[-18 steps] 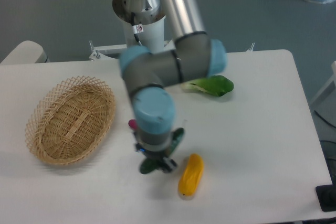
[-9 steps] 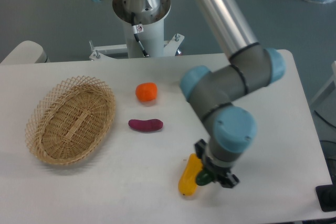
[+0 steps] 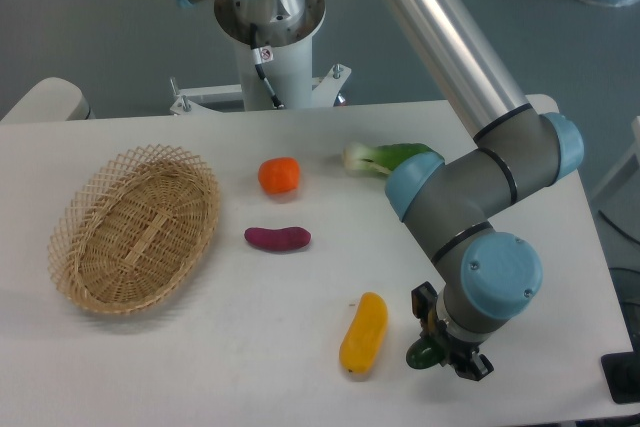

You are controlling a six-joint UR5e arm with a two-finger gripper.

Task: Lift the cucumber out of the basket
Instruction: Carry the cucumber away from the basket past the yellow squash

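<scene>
Desk [image 3: 150, 357], white, is carrying everything. Basket [image 3: 135, 227], oval wicker, is sitting near the left edge, holding nothing. Gripper [image 3: 447, 352] is hanging near the front right corner, clenched on the cucumber [image 3: 422, 354]; only a dark green end is showing beneath it, so its long axis cannot be told. Bok choy [image 3: 385, 158], yellow vegetable [image 3: 363, 334], purple vegetable [image 3: 278, 238] and orange one [image 3: 279, 175] are lying mid-desk.
</scene>
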